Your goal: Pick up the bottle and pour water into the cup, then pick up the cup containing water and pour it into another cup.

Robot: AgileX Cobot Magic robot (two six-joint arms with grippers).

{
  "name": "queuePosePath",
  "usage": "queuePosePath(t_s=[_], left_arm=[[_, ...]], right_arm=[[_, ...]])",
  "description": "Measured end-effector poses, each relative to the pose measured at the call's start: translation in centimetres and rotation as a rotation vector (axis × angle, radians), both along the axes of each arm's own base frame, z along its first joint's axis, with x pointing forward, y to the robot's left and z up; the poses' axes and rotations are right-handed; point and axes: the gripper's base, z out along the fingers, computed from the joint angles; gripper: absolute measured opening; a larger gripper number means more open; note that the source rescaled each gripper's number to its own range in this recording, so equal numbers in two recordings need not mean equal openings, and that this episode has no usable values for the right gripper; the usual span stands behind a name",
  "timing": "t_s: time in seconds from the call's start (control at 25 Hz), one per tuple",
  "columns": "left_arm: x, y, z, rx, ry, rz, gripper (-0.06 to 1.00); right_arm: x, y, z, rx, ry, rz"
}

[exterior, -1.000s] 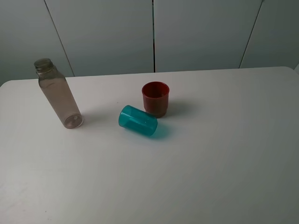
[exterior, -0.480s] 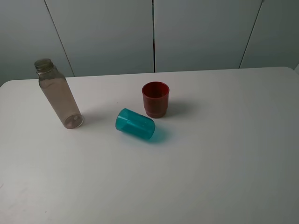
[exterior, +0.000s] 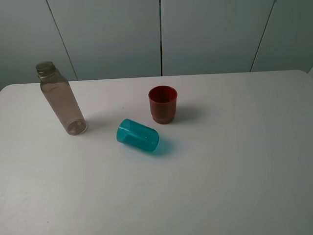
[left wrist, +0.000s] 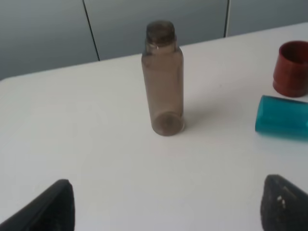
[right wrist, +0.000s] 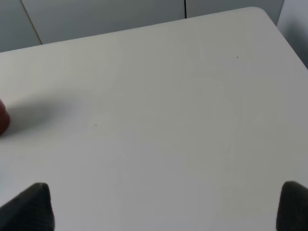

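Observation:
The smoky-grey bottle [exterior: 60, 100] stands upright at the table's left; it also shows in the left wrist view [left wrist: 162, 79]. The teal-blue cup [exterior: 138, 135] lies on its side in front of the upright red cup [exterior: 162, 104]; both sit at the edge of the left wrist view, teal [left wrist: 281, 117] and red [left wrist: 291, 69]. My left gripper [left wrist: 166, 209] is open and empty, well short of the bottle. My right gripper [right wrist: 163, 207] is open over bare table; a sliver of the red cup [right wrist: 3, 117] shows at that view's edge. Neither gripper is in the exterior view.
The white table [exterior: 234, 161] ends at a grey panelled wall [exterior: 161, 34] behind. Its right far corner [right wrist: 260, 12] shows in the right wrist view.
The teal-blue cup has rolled on its side to the left and slightly toward the front, away from the red cup. The bottle and the red cup have not moved.

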Motion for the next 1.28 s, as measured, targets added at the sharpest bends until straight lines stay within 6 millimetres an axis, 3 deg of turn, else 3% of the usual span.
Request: queuePosePath(t_s=[0.2,0.92,1.28], left_arm=[[2.0,-0.2,-3.7,0.044,0.146,0.009,0.93],[3.2,-0.6,-4.0,-0.029,0.059,0.024,0.93],[3.1,-0.9,-4.0,-0.038,0.054,0.348,0.93]], right_arm=[[0.0,0.0,0.0,0.000,0.000,0.000],[0.0,0.0,0.0,0.002,-0.002,-0.001],[0.0,0.0,0.0,0.000,-0.002,0.000]])
